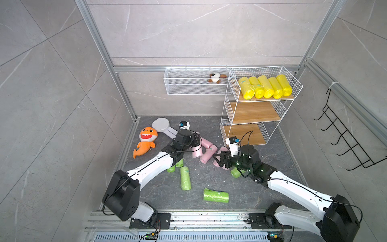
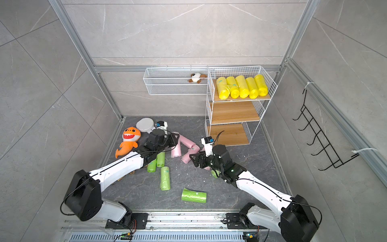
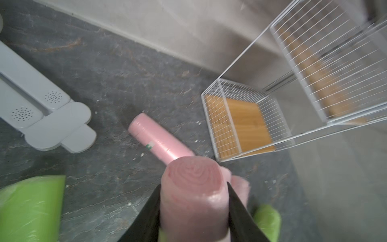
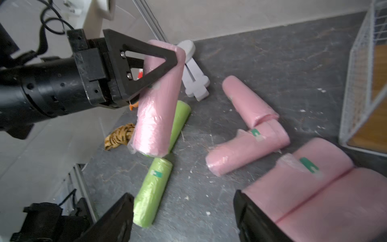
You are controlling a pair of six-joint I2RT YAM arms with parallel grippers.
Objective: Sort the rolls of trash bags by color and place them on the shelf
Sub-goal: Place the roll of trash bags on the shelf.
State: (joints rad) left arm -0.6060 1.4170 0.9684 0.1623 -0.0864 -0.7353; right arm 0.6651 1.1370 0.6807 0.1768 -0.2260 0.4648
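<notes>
Your right claw (image 4: 181,194) stood open beside pink rolls (image 4: 247,150) lying on the bench. Your left claw (image 3: 193,184) gripped one pink roll (image 4: 156,109) near its upper end. It looked soft, light and slick, so grip mid-body. Beyond, the shelf (image 1: 255,112) had its middle tier bare.

Dark floor (image 1: 247,188) held shelf (image 1: 255,113) at far-right corner, pink rolls (image 1: 207,156) centre, green rolls (image 1: 185,178) toward front edge, shark plush (image 1: 146,142) at left edge.
</notes>
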